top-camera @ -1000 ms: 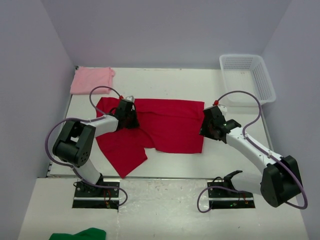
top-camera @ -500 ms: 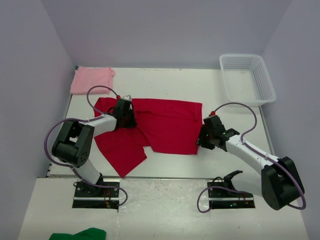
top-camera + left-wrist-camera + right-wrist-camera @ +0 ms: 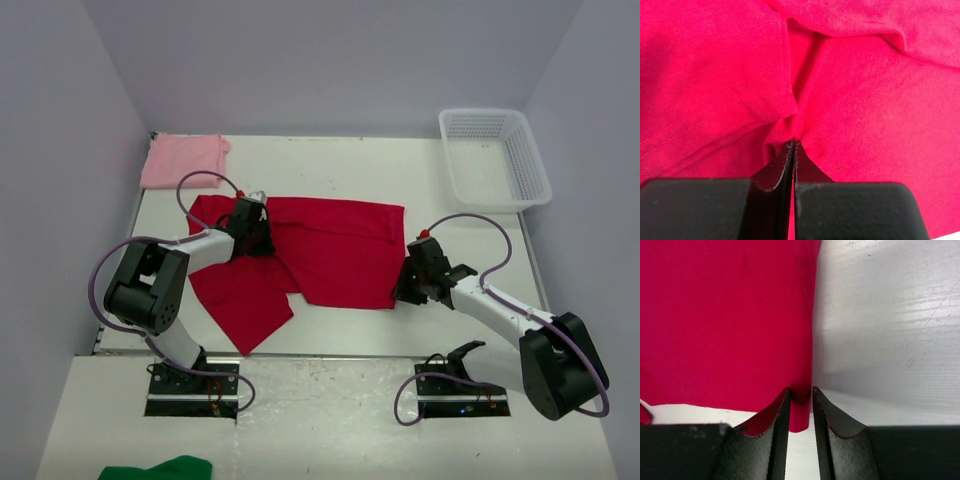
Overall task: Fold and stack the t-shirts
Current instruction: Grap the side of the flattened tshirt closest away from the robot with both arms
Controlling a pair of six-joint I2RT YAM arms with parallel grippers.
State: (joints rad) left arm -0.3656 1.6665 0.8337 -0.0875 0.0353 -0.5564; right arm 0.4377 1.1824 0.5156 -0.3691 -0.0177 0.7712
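The red t-shirt (image 3: 335,250) is lying spread out on the middle of the white table (image 3: 330,160), and a loose flap of it is hanging toward the near edge on the left. The left gripper (image 3: 258,240) is resting on the shirt's upper left part. In the left wrist view its jaws are pressing together with no gap, and a small bunch of red cloth (image 3: 865,100) is gathering at their tips (image 3: 792,145), so they are pinching the fabric. How much cloth is sitting between them is hidden.

The right gripper (image 3: 404,292) is lying low at the shirt's near right corner. In the right wrist view its jaws (image 3: 801,392) are standing narrow, with a thin gap, and the hem of the shirt (image 3: 725,325) is running into that gap. The pads are not appearing to press it.

The pink t-shirt (image 3: 183,160) is lying folded in the far left corner, well apart from the red one. The white basket (image 3: 530,160) is sitting at the far right. A green cloth (image 3: 160,468) is being cut off by the bottom edge.
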